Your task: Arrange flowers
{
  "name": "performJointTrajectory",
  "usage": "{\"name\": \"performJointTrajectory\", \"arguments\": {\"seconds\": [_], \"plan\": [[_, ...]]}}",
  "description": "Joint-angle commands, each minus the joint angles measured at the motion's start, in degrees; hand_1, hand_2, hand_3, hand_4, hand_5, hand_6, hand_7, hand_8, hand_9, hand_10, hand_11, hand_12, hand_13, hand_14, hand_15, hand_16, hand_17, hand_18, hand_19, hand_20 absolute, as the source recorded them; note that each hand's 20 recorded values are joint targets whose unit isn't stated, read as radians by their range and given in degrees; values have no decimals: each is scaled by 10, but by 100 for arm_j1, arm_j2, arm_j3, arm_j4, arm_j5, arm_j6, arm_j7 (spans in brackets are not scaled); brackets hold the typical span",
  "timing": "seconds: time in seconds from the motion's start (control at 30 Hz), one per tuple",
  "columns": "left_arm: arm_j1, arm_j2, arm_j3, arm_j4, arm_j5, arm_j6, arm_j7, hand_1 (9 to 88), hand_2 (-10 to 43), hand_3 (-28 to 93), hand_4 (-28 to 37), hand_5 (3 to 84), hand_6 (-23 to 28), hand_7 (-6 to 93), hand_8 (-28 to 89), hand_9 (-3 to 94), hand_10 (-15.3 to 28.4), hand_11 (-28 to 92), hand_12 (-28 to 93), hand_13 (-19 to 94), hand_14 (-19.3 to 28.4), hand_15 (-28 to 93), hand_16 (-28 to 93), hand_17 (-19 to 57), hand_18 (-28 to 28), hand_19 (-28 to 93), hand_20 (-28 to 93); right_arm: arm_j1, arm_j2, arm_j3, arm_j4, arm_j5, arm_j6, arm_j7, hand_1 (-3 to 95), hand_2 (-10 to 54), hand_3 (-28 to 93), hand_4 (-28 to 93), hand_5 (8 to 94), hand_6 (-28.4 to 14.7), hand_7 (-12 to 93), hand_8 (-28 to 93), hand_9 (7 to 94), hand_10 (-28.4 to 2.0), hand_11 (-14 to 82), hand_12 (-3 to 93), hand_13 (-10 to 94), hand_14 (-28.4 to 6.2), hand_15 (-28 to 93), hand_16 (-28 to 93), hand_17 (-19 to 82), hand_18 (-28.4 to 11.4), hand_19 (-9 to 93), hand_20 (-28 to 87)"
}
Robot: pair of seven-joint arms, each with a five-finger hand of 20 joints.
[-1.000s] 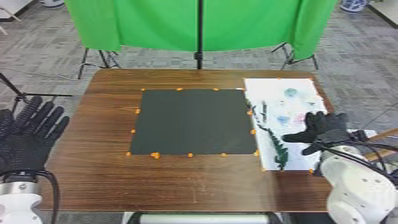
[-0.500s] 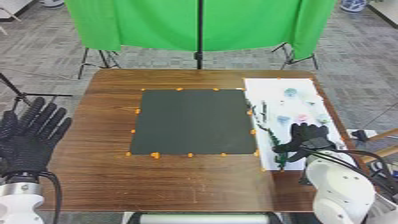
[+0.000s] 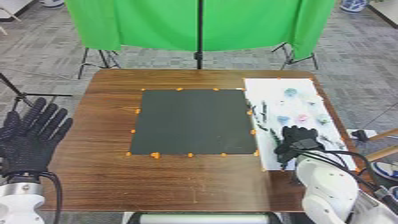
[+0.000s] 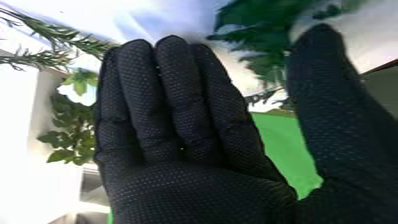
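Observation:
My right hand (image 3: 298,141) is over the near part of the white sheet (image 3: 300,89), covering part of the green stem (image 3: 275,135) there. In the right wrist view my right hand (image 4: 178,115) is open, fingers straight and thumb apart, with green foliage (image 4: 258,37) beyond the gap between them. Leafy sprigs (image 4: 67,130) and a white flower (image 4: 78,92) are beside the fingers. Blue flowers (image 3: 283,120) and a pink flower (image 3: 302,118) lie farther up the sheet. The dark square mat (image 3: 194,122) is bare. My left hand (image 3: 34,137) stays open beyond the table's left edge.
Orange markers ring the mat on the brown table (image 3: 204,182). A green cloth (image 3: 178,25) hangs behind the table on a stand. Wooden legs (image 3: 382,145) stand off the table's right side.
My right hand has moved left and toward the near end of the sheet, uncovering the pink flower and now covering much of the green stem. My left hand has hardly moved.

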Motion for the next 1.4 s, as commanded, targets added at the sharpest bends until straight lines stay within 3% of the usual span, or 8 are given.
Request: {"name": "performJointTrajectory", "arguments": {"seconds": [0.03, 0.17, 0.3, 0.93, 1.23, 1.3, 1.33, 1.4], "plan": [[31, 11, 69, 62, -47, 48, -43, 236, 155, 752, -283, 431, 80, 98, -82, 355, 151, 206, 94, 253, 145, 291, -63, -33, 125, 271, 118, -223, -285, -111, 446, 260, -75, 82, 533, -95, 662, -279, 695, -45, 251, 101, 690, -164, 264, 255, 565, -146, 476, 232, 218, -238, 605, 248], [6, 17, 58, 97, -59, 43, -46, 236, 152, 748, -283, 430, 80, 99, -82, 355, 152, 207, 93, 253, 145, 291, -63, -33, 125, 272, 117, -335, -290, -138, 450, 320, 280, 91, 595, -95, 640, -278, 719, -18, 311, 137, 809, -111, 77, 344, 689, -91, 318, 351, 260, -225, 595, 228], [-47, 2, 81, 225, -112, 185, -101, 235, 148, 744, -283, 430, 80, 100, -82, 355, 152, 208, 94, 253, 145, 292, -63, -34, 125, 273, 117, -455, -208, -131, 387, 147, 677, 124, 629, -95, 638, -277, 759, -4, 323, 150, 867, -98, 56, 367, 747, -59, 283, 398, 289, -209, 582, 221], [50, 48, 13, 267, -320, 218, -17, 231, 139, 738, -283, 430, 81, 100, -82, 354, 151, 208, 93, 253, 145, 293, -63, -34, 126, 274, 117, -500, 194, 128, -249, 16, 2181, 163, 594, -95, 746, -213, 798, -4, 320, 225, 903, -93, 79, 412, 784, -63, 313, 432, 298, -209, 577, 214], [50, 47, 5, 256, -365, 236, 5, 232, 138, 737, -283, 430, 81, 100, -82, 353, 151, 207, 94, 253, 145, 295, -62, -35, 126, 276, 118, -333, 86, 21, -436, 176, 1317, 911, 568, -95, 729, -161, 759, -6, 375, 213, 882, -93, 99, 433, 746, -71, 358, 438, 286, -215, 587, 211], [65, 50, -7, 246, -360, 234, 4, 232, 138, 736, -283, 430, 81, 101, -82, 353, 151, 208, 94, 254, 145, 297, -61, -35, 127, 277, 118, -341, 64, 74, -517, 347, 975, 1085, 479, -95, 724, -161, 685, -27, 370, 191, 793, -141, 217, 343, 685, -125, 438, 330, 256, -240, 609, 209], [56, 56, -4, 249, -360, 233, 0, 232, 138, 736, -283, 429, 81, 101, -82, 353, 152, 208, 94, 254, 145, 297, -61, -35, 127, 277, 118, -413, 85, 117, -560, 367, 938, 1105, 388, -95, 746, -166, 642, -61, 352, 12, 732, -173, 277, 299, 645, -153, 478, 275, 241, -255, 624, 202], [69, 65, -9, 246, -359, 229, 11, 231, 138, 737, -283, 429, 81, 101, -81, 353, 152, 209, 95, 254, 144, 297, -61, -35, 127, 277, 118, -474, 114, 128, -558, 355, 918, 1037, 318, -95, 735, -186, 595, -92, 335, -85, 678, -200, 317, 288, 611, -176, 502, 249, 229, -270, 632, 197]]}}
